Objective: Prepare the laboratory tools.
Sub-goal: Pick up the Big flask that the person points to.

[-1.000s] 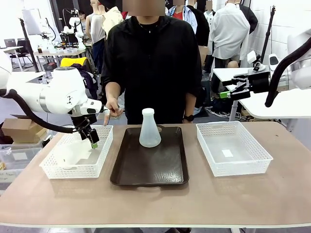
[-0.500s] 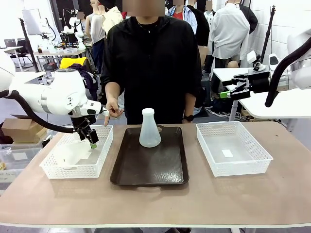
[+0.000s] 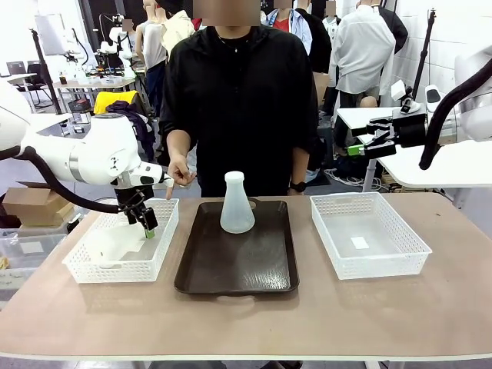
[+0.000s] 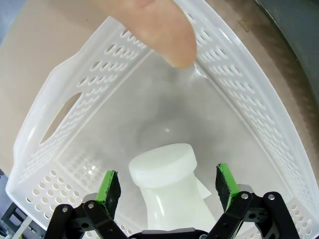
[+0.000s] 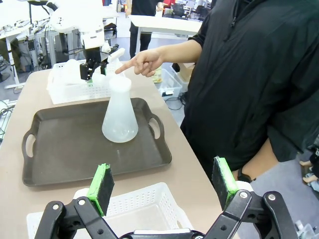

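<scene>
- Left arm angled down into the left basket [image 3: 112,270]; my left fingers [image 4: 108,186] are spread wide either side of the basket flask [image 4: 164,172], gripping nothing.
- Right arm raised at far right, right fingers [image 5: 101,189] released.
- Tray flask [image 3: 237,204] stands upright on the tray [image 3: 238,267].

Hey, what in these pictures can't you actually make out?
Flask, left wrist view: its base is cut off by the bottom edge and the left gripper body.
Fingertip, left wrist view: blurred, so contact with the left basket is unclear.
White label in the right basket, front view: too small to read.
</scene>
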Tool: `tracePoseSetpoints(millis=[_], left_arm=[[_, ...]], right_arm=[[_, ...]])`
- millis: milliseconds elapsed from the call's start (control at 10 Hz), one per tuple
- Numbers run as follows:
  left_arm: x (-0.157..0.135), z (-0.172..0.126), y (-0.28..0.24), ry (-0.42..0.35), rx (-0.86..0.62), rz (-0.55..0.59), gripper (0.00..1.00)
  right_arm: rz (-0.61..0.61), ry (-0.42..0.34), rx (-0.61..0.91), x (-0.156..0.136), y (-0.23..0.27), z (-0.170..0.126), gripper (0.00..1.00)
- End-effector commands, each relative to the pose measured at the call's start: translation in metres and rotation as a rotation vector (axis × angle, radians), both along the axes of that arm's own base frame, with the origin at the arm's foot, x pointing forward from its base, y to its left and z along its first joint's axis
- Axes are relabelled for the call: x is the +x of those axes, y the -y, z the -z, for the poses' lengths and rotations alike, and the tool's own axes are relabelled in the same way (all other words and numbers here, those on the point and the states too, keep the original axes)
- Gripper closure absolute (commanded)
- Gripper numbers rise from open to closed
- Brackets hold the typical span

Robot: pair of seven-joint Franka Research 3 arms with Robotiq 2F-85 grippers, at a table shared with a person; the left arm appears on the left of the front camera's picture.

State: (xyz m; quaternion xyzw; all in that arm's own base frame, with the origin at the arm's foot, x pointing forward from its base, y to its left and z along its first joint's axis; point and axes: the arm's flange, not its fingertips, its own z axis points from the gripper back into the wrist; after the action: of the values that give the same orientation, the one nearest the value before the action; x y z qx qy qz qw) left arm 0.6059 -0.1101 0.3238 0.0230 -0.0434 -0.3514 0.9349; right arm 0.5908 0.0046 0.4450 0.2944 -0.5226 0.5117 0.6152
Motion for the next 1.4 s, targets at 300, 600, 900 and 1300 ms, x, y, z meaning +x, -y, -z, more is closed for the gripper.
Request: tracePoseSetpoints(millis=[300, 600, 900, 1300], left_arm=[[0.0047, -0.0041, 0.0043, -0.022, -0.006, 0.019, 0.72], [0.0052, -0.0074, 0.0033, -0.015, 0.004, 0.009, 1.00], [0.0046, -0.0084, 0.0015, -0.015, -0.014, 0.003, 1.00], [0.0022, -0.0049, 0.0039, -0.010, -0.004, 0.003, 1.00]], right_arm=[[-0.002, -0.005, -0.005, 0.0005, -0.0017, -0.0005, 0.00], [-0.002, -0.005, -0.005, 0.0005, -0.0017, -0.0005, 0.00], [-0.002, -0.005, -0.005, 0.0005, -0.0017, -0.0005, 0.00], [-0.002, -0.005, -0.005, 0.0005, -0.0017, -0.0005, 0.00]])
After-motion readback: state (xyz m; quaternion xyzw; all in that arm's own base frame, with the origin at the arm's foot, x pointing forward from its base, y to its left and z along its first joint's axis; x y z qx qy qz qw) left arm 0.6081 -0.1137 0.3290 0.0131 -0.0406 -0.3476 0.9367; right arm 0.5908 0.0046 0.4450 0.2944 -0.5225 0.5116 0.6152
